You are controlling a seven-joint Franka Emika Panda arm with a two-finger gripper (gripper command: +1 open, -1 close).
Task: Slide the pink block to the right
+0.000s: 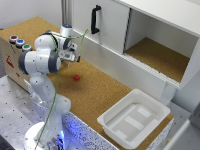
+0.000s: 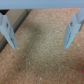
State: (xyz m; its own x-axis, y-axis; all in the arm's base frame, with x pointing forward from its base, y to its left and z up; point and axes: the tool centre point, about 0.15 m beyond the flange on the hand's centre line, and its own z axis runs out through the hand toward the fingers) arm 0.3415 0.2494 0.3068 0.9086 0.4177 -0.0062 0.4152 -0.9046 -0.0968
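The pink block (image 1: 76, 77) is a tiny reddish chunk lying alone on the cork tabletop (image 1: 100, 90), toward the exterior view's left of centre. My gripper (image 1: 74, 54) hangs above and a little behind it, clear of the surface and not touching it. The wrist view has my gripper (image 2: 40, 46) open, two pale fingers (image 2: 9, 30) spread wide over bare cork with nothing between them. A faint red smear at that picture's edge (image 2: 82, 69) may be the block.
A wooden box at the exterior view's left carries round red (image 1: 14, 38), blue (image 1: 19, 43) and green (image 1: 26, 47) buttons. A white cabinet with a black handle (image 1: 95, 20) and an open compartment (image 1: 160, 55) lines the back. A white tray (image 1: 112, 120) sits at the front right.
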